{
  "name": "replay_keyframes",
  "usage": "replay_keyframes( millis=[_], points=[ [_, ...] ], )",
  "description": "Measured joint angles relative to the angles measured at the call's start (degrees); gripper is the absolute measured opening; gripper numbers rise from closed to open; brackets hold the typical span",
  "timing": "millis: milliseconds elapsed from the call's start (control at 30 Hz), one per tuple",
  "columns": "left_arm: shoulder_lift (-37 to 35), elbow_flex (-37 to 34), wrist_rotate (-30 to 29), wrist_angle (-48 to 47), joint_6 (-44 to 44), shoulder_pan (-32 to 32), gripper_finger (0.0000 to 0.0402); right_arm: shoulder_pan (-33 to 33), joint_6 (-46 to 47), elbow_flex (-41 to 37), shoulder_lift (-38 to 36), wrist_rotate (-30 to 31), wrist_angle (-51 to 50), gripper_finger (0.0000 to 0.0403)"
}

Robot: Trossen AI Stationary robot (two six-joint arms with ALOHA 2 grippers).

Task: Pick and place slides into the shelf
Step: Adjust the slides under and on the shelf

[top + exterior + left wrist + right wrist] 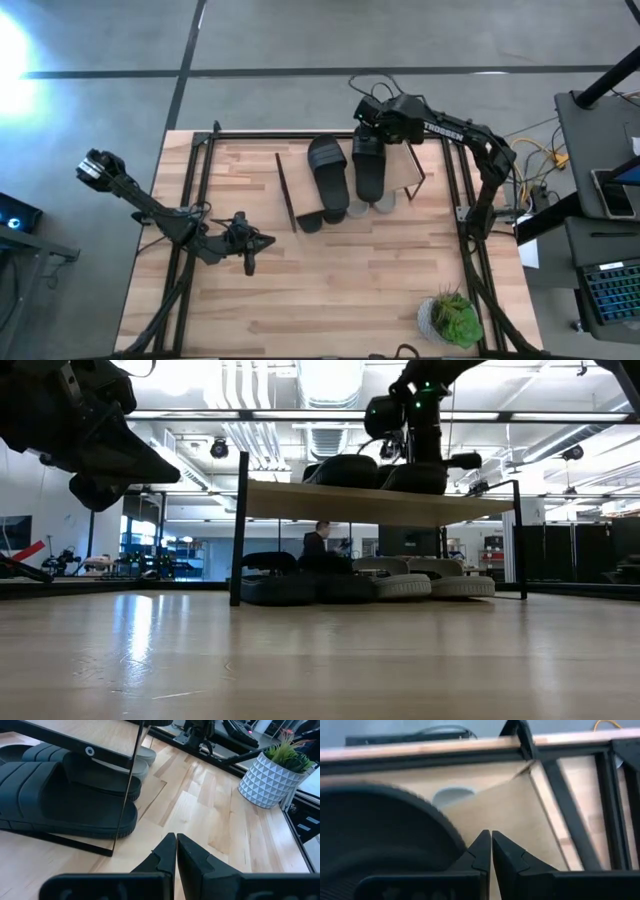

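Slides fill the shelf (408,172) at the far middle of the counter (340,290): two black slides (330,168) lie side by side on its plank top, and beneath it two more dark slides (278,589) sit left of a light grey pair (432,584). Right hand (368,112), clenched with nothing between its fingers, hovers at the far end of the right-hand black slide (369,165) on top. Left hand (250,262), also clenched and empty, waits well apart toward the near left. A potted green plant (452,318) in a white faceted pot stands at the near right corner. White lettering on the right arm reads "TROSSEN".
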Motion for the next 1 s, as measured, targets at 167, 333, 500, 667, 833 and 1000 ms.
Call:
replay_keyframes(
  millis=[167, 333, 500, 667, 833, 1000],
  points=[
    [0.00, 0.00, 0.00, -0.02, 0.02, 0.00, 0.0000, 0.58, 0.13, -2.02, -0.07, -0.98, 0.84, 0.0009],
    [0.00, 0.00, 0.00, 0.00, 0.04, 0.00, 0.0000, 1.09, -2.90, -2.07, -0.07, -0.73, 4.10, 0.0009],
    [0.00, 0.00, 0.00, 0.00, 0.04, 0.00, 0.0000, 2.71, -4.32, -1.03, -0.07, -1.15, 7.04, 0.0009],
    [0.00, 0.00, 0.00, 0.00, 0.03, 0.01, 0.0000, 3.90, -3.67, -0.93, -0.07, -0.96, 6.72, 0.0009],
    [0.14, 0.00, 0.00, 0.02, 0.04, 0.01, 0.0000, 4.95, -1.97, -0.90, -0.07, -1.56, 6.73, 0.0009],
    [0.56, 0.00, 0.00, 0.02, 0.04, 0.00, 0.0000, 5.86, -3.14, -0.90, -0.07, 1.64, 6.78, 0.0009]
  ],
)
